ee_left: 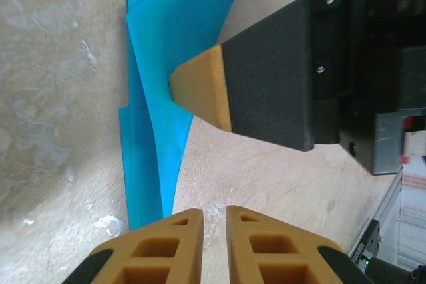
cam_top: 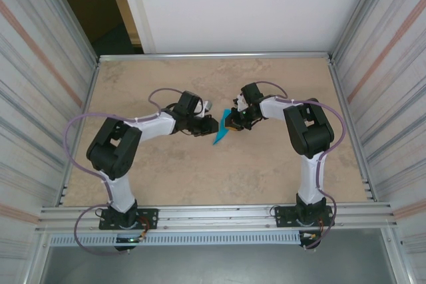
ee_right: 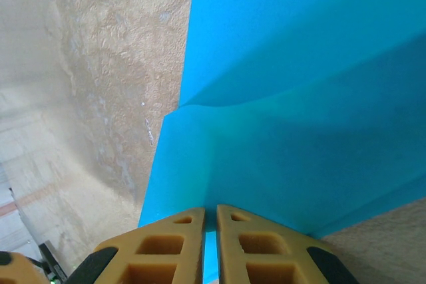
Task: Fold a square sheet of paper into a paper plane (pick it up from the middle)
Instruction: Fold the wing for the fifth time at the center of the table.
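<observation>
Well, from above, my left fingers [cam_top: 202, 128] and right fingers [cam_top: 232, 123] meet mid-way over the beige marbled table [cam_top: 266, 177], at the thin turquoise-blue paper sheet [cam_top: 220, 134], which is partly folded. Left wrist view: my left fingers [ee_left: 174, 244] are nearly together and empty, so they should slide in and press the crease flat. Right wrist view: my right fingers [ee_right: 256, 247] are pressed down on the sheet, and should hold it taut.

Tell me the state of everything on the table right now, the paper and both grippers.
folded paper: creased into overlapping layers, pressed down by the right gripper.
right gripper: jaws nearly shut, pressing on top of the folded paper.
left gripper: jaws shut, nothing between them, next to the folded paper.
</observation>
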`<state>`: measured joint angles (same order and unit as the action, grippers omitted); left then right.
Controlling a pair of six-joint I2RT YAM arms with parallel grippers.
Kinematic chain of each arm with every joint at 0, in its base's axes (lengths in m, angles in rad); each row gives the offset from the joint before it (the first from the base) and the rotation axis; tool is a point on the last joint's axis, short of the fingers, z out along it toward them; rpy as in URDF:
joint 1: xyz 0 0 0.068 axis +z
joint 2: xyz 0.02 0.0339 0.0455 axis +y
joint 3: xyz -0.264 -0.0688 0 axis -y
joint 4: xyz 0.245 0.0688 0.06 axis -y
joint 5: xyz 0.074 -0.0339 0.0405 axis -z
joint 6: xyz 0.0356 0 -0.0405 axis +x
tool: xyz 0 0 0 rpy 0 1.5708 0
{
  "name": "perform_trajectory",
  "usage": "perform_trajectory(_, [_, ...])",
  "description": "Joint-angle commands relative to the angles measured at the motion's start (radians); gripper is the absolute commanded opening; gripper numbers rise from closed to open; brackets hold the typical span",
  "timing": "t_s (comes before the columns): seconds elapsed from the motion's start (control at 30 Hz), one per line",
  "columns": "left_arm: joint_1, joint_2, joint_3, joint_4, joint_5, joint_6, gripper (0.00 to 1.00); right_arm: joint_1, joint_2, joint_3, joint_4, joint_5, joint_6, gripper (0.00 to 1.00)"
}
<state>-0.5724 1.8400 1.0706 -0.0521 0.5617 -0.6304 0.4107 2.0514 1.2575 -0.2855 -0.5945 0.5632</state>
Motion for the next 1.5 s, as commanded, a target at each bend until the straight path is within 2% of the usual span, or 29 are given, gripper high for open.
perform_trajectory(0.0, [-0.019,0.043,0.038,0.005,0.065,-0.002,0.16,0.0,0.049,-0.002,-0.055,0.04,-0.031,0.12])
perform_trajectory(0.4, [-0.027,0.122,0.08,-0.063,0.054,0.001,0.14,-0.001,0.049,-0.008,-0.048,0.039,-0.029,0.12])
perform_trajectory(1.47, [-0.055,0.17,0.068,-0.094,0.032,0.001,0.12,-0.001,0.056,-0.015,-0.049,0.045,-0.016,0.12])
